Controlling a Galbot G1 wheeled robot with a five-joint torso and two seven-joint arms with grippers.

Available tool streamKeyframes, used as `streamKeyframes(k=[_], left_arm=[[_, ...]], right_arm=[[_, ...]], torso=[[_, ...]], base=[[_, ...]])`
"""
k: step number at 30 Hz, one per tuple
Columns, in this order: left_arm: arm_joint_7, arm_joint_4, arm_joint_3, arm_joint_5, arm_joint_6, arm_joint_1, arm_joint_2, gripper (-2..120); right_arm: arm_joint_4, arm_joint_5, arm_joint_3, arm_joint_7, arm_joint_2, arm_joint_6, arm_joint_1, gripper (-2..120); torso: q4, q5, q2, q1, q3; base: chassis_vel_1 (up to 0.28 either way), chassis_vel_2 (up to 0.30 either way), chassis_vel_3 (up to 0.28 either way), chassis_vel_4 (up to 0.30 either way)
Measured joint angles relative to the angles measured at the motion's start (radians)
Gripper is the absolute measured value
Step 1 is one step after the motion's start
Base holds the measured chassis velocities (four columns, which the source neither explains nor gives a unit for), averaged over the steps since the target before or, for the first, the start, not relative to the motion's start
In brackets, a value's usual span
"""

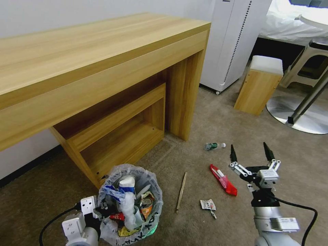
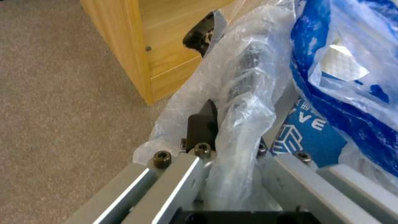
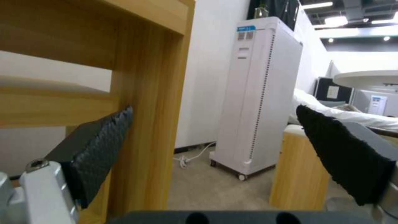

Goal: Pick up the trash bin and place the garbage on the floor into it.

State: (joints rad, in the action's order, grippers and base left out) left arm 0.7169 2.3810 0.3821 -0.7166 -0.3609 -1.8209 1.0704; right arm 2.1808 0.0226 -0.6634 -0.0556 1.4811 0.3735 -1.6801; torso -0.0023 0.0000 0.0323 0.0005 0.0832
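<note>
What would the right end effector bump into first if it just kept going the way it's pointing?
Probably nothing soon: the open right end effector points across bare floor between the desk leg and wooden stool; depth is unclear.

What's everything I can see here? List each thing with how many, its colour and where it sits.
Pale grey round trash bin with translucent white plastic liner: one, full of litter, on the carpet by the desk's shelf unit.
Green-labelled clear bottle: one, lying on the beige-brown carpet.
Red wrapper: one, beside the right hand.
Thin wooden stick: one, right of the bin.
Small white scrap: one, near the stick.
Light wooden desk: one, against the wall.
Tall white cabinet on wheels: one, right of the desk.
Wooden stool with white top: one.
Left hand: shut on the bin's rim.
Right hand: open, above the carpet.
</note>
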Motion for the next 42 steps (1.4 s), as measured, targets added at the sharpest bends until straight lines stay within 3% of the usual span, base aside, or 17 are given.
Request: streamKeyframes(k=[17,20,22,23,25,26,28,29,32,36,42], left_arm=[[0.013,-0.005,0.002,-0.018,0.003,0.013,-0.002,1],[0.015,-0.006,0.003,-0.019,0.003,0.013,-0.003,1],[0.015,-0.006,0.005,-0.019,0.003,0.008,-0.008,1],[0.015,-0.006,0.005,-0.019,0.003,0.008,-0.008,1],[0.015,-0.003,0.011,-0.019,0.003,0.001,-0.011,1],[0.015,-0.003,0.011,-0.019,0.003,0.001,-0.011,1],[0.015,0.002,0.017,-0.018,0.002,-0.01,-0.012,1],[0.015,0.002,0.017,-0.018,0.002,-0.01,-0.012,1],[0.015,0.003,0.023,-0.017,0.002,-0.018,-0.012,1],[0.015,-0.002,0.027,-0.011,0.002,-0.026,-0.006,1],[0.015,-0.015,0.032,-0.005,0.002,-0.026,0.005,1]], right_arm=[[-0.016,0.029,0.0,0.024,-0.023,-0.019,0.025,100],[-0.019,0.064,0.021,0.074,-0.053,-0.08,0.035,100],[-0.047,0.213,0.066,0.173,-0.131,-0.227,0.091,100],[-0.047,0.213,0.066,0.173,-0.131,-0.227,0.091,100],[-0.101,0.425,0.088,0.257,-0.216,-0.38,0.175,100],[-0.101,0.425,0.088,0.257,-0.216,-0.38,0.175,100],[-0.18,0.634,0.108,0.334,-0.345,-0.514,0.266,100],[-0.18,0.634,0.108,0.334,-0.345,-0.514,0.266,100],[-0.253,0.872,0.154,0.364,-0.449,-0.635,0.351,100],[-0.318,1.008,0.216,0.342,-0.481,-0.722,0.441,100],[-0.383,1.098,0.305,0.383,-0.457,-0.847,0.555,100]], torso=[[0.0,0.0,0.0,0.0,0.0],[-0.0004,0.0,0.0,0.0,0.0],[-0.0001,0.0004,0.0,0.0,0.0],[-0.0001,0.0004,0.0,0.0,0.0],[0.0001,0.0004,0.0,0.0,0.0],[0.0001,0.0004,0.0,0.0,0.0],[0.0003,0.0002,0.0,0.0,0.0],[0.0003,0.0002,0.0,0.0,0.0],[-0.0001,0.0002,0.0,0.0,0.0],[-0.0001,0.0002,0.0,0.0,0.0],[0.0001,0.0,0.0,0.0,0.0]], base=[[-0.029,0.027,0.03,-0.026],[0.0,0.0,0.0,0.0],[0.0,0.0,0.0,0.0],[0.0,0.0,0.0,0.0],[0.0,0.0,0.0,0.0],[0.0,0.0,0.0,0.0],[0.0,0.0,0.0,0.0],[0.0,0.0,0.0,0.0],[0.0,0.0,0.0,0.0],[0.0,0.0,0.0,0.0],[0.0,0.0,0.0,0.0]])
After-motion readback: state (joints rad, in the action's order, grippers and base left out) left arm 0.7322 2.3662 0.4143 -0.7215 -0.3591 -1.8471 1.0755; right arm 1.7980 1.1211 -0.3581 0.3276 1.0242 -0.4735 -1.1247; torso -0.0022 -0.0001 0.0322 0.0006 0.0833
